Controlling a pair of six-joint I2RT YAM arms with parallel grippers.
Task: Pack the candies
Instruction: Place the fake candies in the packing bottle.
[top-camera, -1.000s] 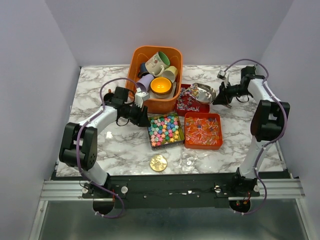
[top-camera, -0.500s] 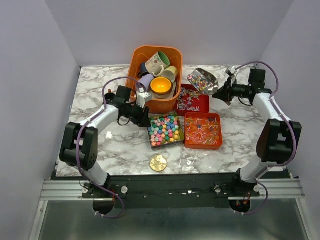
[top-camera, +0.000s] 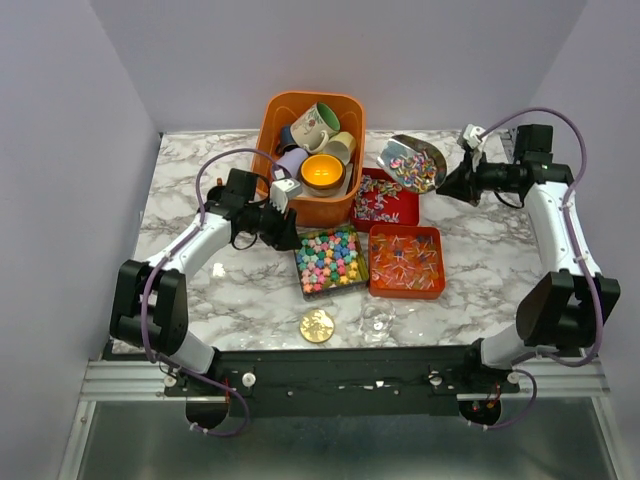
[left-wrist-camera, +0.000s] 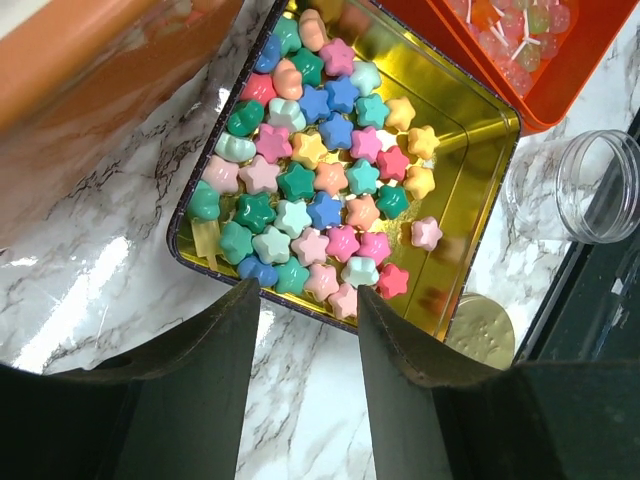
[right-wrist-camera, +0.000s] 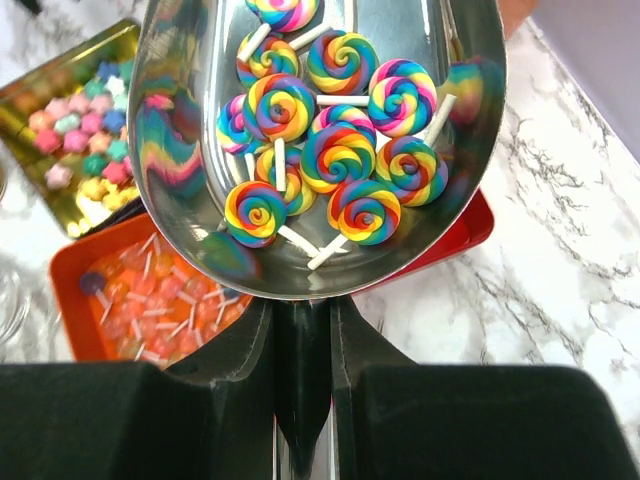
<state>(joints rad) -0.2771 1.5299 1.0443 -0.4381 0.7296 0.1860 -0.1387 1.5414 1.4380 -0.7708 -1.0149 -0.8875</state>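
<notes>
Steel scoop (right-wrist-camera: 180, 160) holds rainbow lollipops (right-wrist-camera: 338, 152); gold tin (left-wrist-camera: 472, 128) holds star candies (left-wrist-camera: 322, 205).

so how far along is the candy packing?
Done: nothing visibly packed; the jar looks empty, its lid beside it. In hand: right gripper shut on a scoop loaded with swirl lollipops, raised by the red tray. Left gripper open, empty, at the star tin. Left: tipping that load out, plus the stars and orange tray, both holding plenty.
</notes>
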